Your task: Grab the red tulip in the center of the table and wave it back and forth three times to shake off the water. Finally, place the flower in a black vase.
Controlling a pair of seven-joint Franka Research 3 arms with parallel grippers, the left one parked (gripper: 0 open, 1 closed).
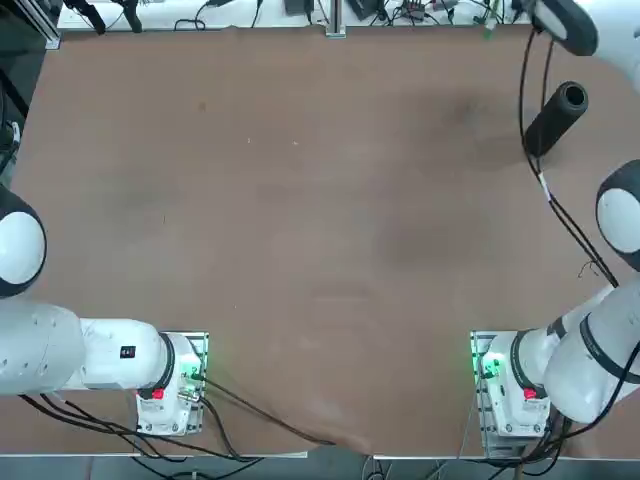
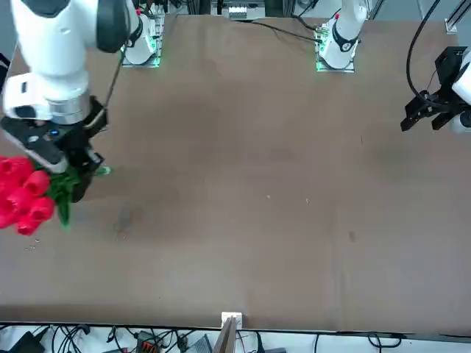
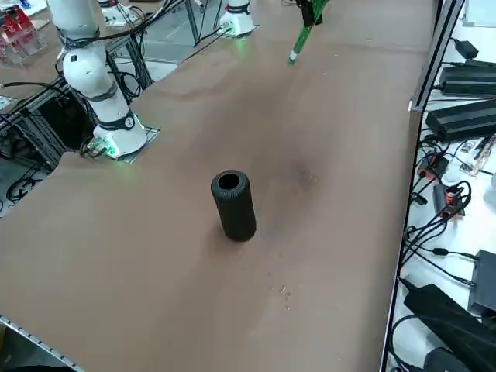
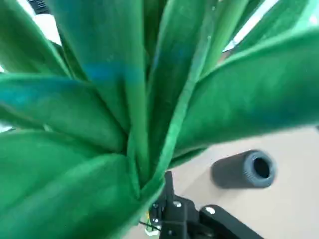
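Red tulip (image 2: 26, 193) is gripped by the right gripper (image 3: 311, 11); the fingers are closed on the green stems (image 3: 298, 45), and the bunch is held up off the worktop (image 1: 300, 200). In the front view the blooms hang out to one side of the gripper, with leaves (image 2: 63, 198) spread around the fingers; in the right side view the blooms are out of frame and only the stem ends are seen, pointed down. Vase (image 3: 235, 208) is stood upright on the worktop, far right in the scene, mouth open and nothing seen in it. The tulip is held apart from it. A few small drops (image 3: 285, 293), likely water, are seen on the worktop near the vase.

Progress: grasp and lift are done. Shaking is probably under way or finished; how many waves were made cannot be told from these views. Placing is left: the stem ends should be brought over the mouth, lined up, lowered in and released. Wide leaves may be caught on the rim.
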